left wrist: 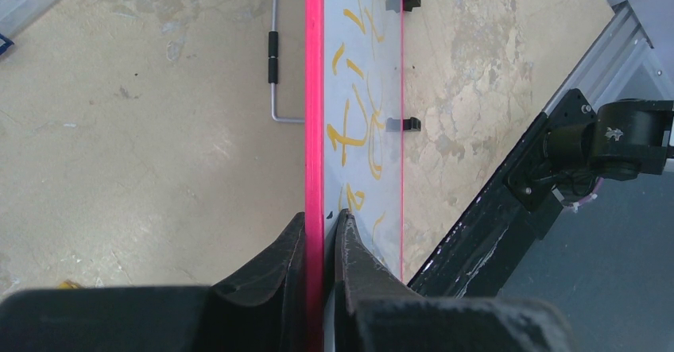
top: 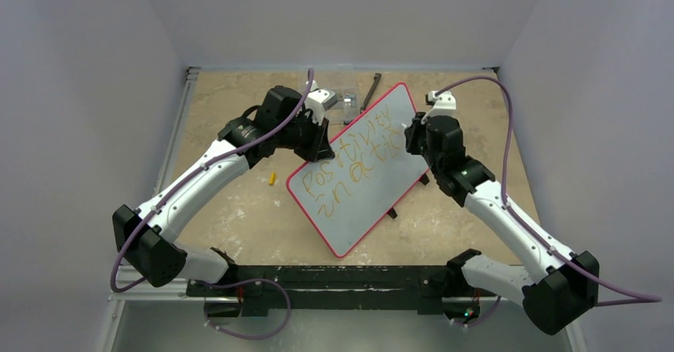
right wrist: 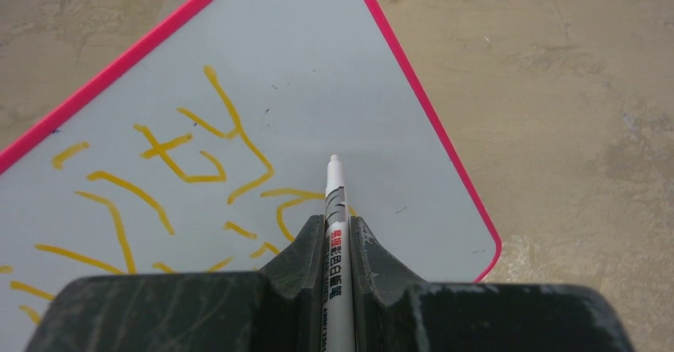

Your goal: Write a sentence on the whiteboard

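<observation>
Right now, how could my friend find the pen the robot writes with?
Find the big pink-framed whiteboard on the table. At its far right end, the right gripper pinches a thin marker. It is white with red print, between black fingers.

Plain pale walls enclose a worn, mottled beige tabletop.

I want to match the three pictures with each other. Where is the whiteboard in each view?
Top: the board sits slanted in the middle of the picture.
Left wrist: the board is seen edge-on, a narrow upright strip at centre, clamped in the left pincer.
Right wrist: the board fills the upper left, behind the marker in the right pincer.
Shared landmark: the yellow lettering.
</observation>
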`<state>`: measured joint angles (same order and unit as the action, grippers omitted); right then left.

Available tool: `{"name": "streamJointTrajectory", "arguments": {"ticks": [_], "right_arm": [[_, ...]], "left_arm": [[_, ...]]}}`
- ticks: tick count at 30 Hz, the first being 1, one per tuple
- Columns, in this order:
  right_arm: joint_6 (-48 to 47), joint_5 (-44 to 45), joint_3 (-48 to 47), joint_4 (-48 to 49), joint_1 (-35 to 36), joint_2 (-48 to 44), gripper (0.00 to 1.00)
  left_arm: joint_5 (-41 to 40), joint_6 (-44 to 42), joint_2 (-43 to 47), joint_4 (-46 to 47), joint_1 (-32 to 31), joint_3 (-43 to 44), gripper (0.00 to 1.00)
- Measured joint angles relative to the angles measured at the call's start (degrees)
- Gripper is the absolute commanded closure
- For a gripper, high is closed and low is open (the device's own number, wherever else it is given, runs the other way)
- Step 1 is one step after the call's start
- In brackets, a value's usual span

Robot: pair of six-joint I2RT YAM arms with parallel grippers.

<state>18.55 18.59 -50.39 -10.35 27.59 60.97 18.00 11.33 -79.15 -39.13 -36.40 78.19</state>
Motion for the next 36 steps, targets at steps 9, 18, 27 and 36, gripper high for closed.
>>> {"name": "streamJointTrajectory", "arguments": {"ticks": [9, 18, 27, 36], "right_arm": [[-0.5, -0.1, -0.7, 1.9, -0.4, 1.9, 1.0], [-0.4, -0.5, 0.8, 3.2, -0.8, 2.0, 1.0], [0.5, -0.5, 4.9, 3.7, -1.1, 0.5, 1.0], [1.9, -0.7, 8.4, 4.0, -1.1, -1.2, 1.0]], "left_arm": [[0.0, 0.0, 0.0, 0.0, 0.0, 0.0, 1.0], [-0.1, 0.0, 0.0, 0.0, 0.0, 0.0, 1.0], [-0.2, 0.1, 0.0, -0.4, 0.0, -0.1, 1.0], [-0.3, 0.1, 0.1, -0.4, 0.0, -0.2, 1.0]]}}
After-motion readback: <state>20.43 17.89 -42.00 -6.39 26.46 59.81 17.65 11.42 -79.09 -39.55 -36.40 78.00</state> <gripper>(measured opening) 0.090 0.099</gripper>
